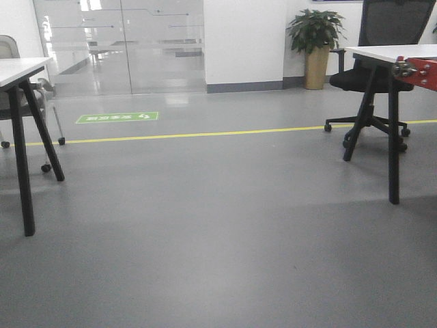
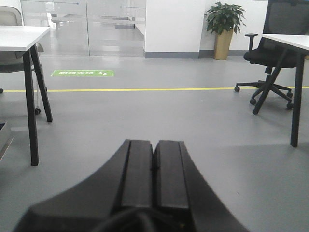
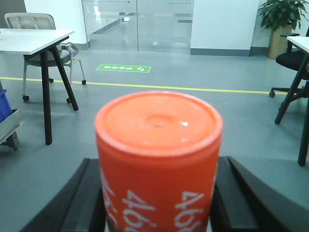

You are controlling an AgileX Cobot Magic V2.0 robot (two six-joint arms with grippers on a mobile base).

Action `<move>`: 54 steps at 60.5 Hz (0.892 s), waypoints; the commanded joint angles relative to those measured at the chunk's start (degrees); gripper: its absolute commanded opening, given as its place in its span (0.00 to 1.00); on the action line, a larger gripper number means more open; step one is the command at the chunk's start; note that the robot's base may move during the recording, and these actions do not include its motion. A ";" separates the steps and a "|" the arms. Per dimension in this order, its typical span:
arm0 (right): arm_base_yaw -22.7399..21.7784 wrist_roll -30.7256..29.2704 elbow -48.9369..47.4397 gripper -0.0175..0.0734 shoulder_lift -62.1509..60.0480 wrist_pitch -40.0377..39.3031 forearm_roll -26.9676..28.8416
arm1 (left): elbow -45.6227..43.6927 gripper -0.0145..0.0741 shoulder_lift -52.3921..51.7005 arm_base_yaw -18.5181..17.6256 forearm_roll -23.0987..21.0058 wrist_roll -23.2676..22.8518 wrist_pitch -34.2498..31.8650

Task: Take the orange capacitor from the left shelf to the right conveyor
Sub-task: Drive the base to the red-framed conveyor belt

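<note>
Item under inspection: one orange capacitor (image 3: 158,130), a single unit, no other seen in any view. It sits between the two fingers of the right gripper (image 3: 159,193), whose jaws are clamped on its sides, one dark finger pressed against each flank. Its long axis stands upright between the fingers, with the flat top facing up. The white "4680" print reads inverted in the right wrist view. The capacitor is in the air over bare floor, off the left shelf (image 3: 10,126). Of that shelf only a strip of steel rail and a corner of one blue bin (image 3: 4,102) show at the left margin.

Left gripper (image 2: 154,145): jaws closed pad to pad, nothing held. It takes no part in the carry.

Governing relation: the right conveyor (image 1: 418,70) shows only as one red bolted frame corner at the far right of the front view. Its belt and tray are out of sight. Judged from this, the drop point lies to the right of the held item, on the side of the carrying arm, so the right arm is the nearer. The remaining work is a swing to the right, then a release onto the belt. Clearance over the frame edge cannot be checked from these views.

Surroundings, counted: two white desks (image 1: 20,68), one black office chair (image 1: 372,75), one grey chair (image 3: 29,21), one potted plant (image 1: 315,31), one green floor sign (image 1: 117,117), one yellow floor line (image 1: 205,134)
</note>
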 commanded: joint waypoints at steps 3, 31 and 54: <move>-0.04 -0.39 -1.89 0.25 0.77 -5.16 -0.43 | -0.32 0.02 -0.65 -0.26 -0.10 0.00 -4.79; -0.04 -0.39 -1.89 0.25 0.77 -5.16 -0.43 | -0.32 0.02 -0.65 -0.26 -0.10 0.00 -4.79; -0.04 -0.39 -1.89 0.25 0.77 -5.16 -0.43 | -0.32 0.02 -0.65 -0.26 -0.10 0.00 -4.79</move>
